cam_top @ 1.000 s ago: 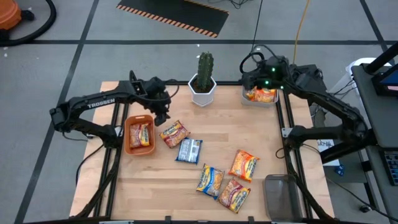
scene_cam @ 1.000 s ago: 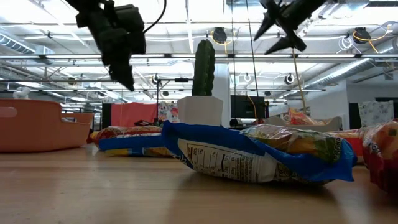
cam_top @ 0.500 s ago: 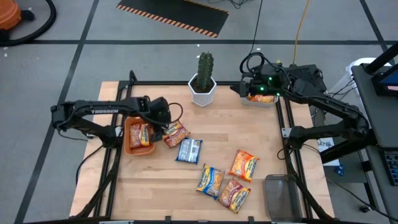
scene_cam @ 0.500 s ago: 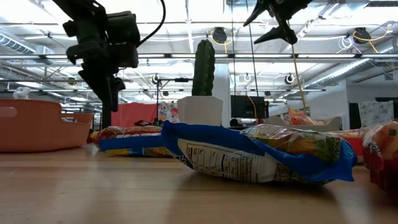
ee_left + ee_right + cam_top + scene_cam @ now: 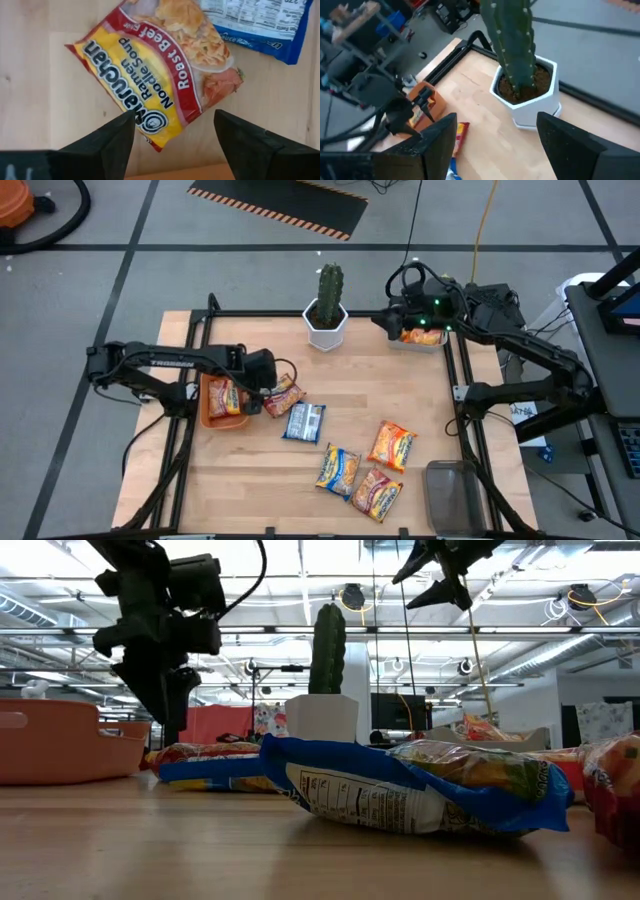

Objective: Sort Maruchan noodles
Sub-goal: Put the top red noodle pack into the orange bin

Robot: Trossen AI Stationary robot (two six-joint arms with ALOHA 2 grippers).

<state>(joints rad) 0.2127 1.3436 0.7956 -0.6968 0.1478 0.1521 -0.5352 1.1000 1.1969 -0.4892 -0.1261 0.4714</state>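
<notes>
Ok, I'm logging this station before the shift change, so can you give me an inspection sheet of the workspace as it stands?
Surface: light wooden tabletop, black frame.
Job's things: red-and-yellow Roast Beef ramen packet beside the blue packet; three orange and blue packets near the front; more packets in the orange plastic bin and grey bin.
Clutter: green cactus in a white pot; clear bin.
Grippers: left gripper over the Roast Beef packet, fingers open; right gripper raised by the grey bin, open.
Cables: black loops on the right arm.
Surroundings: grey floor, striped mat.
</notes>
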